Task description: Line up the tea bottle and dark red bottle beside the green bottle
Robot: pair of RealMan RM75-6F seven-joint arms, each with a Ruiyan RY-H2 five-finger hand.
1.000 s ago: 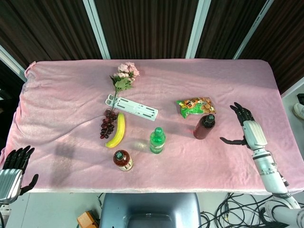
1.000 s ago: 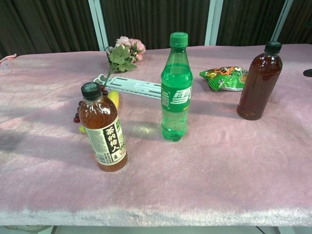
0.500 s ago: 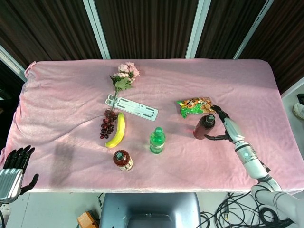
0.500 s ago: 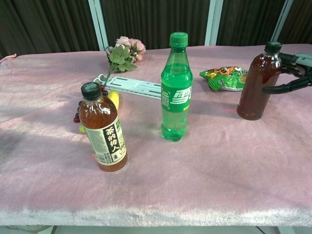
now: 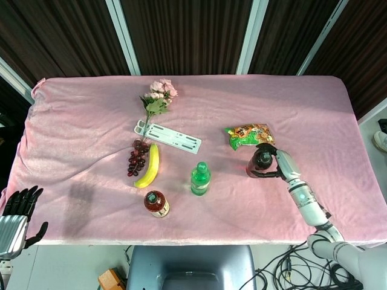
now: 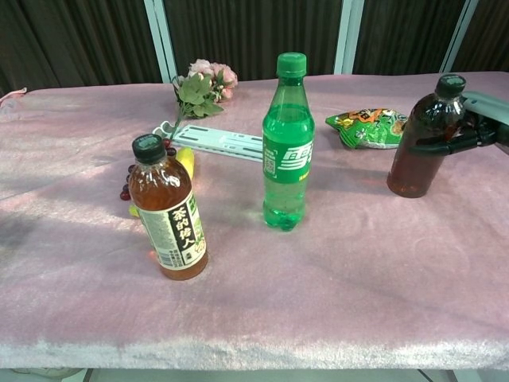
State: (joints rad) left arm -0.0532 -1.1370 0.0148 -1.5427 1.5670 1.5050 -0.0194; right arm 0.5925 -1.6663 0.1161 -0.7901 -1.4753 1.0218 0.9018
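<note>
Right hand (image 5: 279, 165) now seemingly grips dark red bottle (image 6: 420, 139), tilting it.

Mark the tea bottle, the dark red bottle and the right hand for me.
tea bottle (image 6: 176, 231), chest view, on its label.
dark red bottle (image 6: 413, 163), chest view, on its lower body, below the fingers.
right hand (image 5: 282, 165), head view, on the back of the hand, whose fingers wrap the dark red bottle.

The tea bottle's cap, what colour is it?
Dark green, nearly black; the tea bottle shows it best in the chest view.
</note>
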